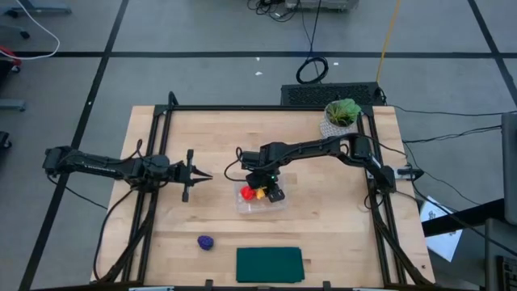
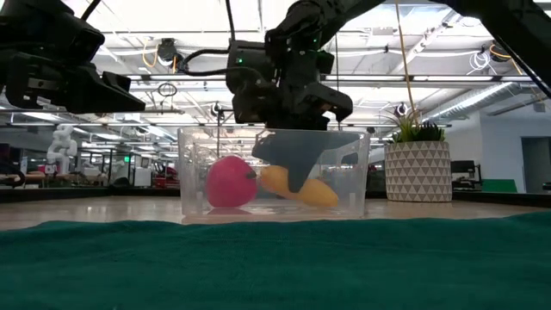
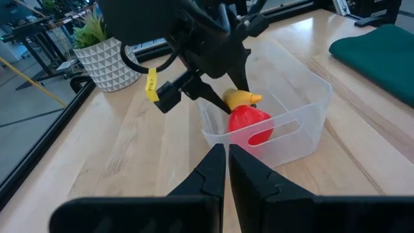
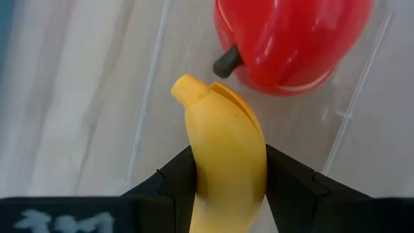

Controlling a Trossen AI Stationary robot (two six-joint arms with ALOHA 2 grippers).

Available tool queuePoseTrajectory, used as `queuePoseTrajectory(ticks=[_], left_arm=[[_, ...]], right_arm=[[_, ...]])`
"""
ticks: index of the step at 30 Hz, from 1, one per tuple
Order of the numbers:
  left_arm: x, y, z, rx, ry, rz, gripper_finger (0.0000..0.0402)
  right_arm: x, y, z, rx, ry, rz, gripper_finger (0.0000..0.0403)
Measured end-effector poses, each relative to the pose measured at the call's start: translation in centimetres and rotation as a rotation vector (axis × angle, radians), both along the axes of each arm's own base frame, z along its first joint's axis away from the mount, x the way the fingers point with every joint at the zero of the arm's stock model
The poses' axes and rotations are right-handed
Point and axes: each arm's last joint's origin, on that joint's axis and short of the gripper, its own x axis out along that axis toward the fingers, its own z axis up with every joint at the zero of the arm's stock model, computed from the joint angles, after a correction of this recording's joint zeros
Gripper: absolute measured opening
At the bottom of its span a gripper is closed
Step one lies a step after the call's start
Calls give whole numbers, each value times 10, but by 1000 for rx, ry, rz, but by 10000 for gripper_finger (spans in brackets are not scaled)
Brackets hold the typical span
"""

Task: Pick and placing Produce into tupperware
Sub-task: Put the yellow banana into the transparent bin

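Observation:
The clear tupperware point(image 1: 279, 204) stands mid-table. Inside it lie the red round piece point(image 1: 246, 192) and the yellow banana point(image 1: 260, 194). My right gripper point(image 1: 271, 191) reaches down into the tub and is shut on the banana point(image 4: 223, 129); the red piece point(image 4: 291, 39) lies just beyond the banana's tip. The dark purple lump point(image 1: 206, 242) rests on the table near the front edge, left of the tub. My left gripper point(image 1: 200, 175) hovers left of the tub, shut and holding nothing; its wrist view shows the tub point(image 3: 304, 123) ahead of it. My right gripper pinches the banana's middle point(image 4: 226, 162) between its two fingers point(image 4: 171, 184), one on each side, lying across its length. It comes from above into the tub. The banana point(image 2: 303, 189) hangs tilted inside the tub, and I cannot tell whether its low end touches the floor.
A dark green mat point(image 1: 269, 264) lies at the table's near edge, right of the purple lump. A leafy plant in a white pot point(image 1: 341, 115) stands at the far right corner. Bare wood lies between the left gripper and the tub.

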Motion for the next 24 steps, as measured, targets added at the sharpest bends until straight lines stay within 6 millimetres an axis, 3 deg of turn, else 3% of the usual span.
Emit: queuePoseTrajectory(ticks=[24], left_arm=[[0, 0, 0, 2, 3, -1, 26]], right_arm=[[0, -3, -2, -2, 0, 3, 146]])
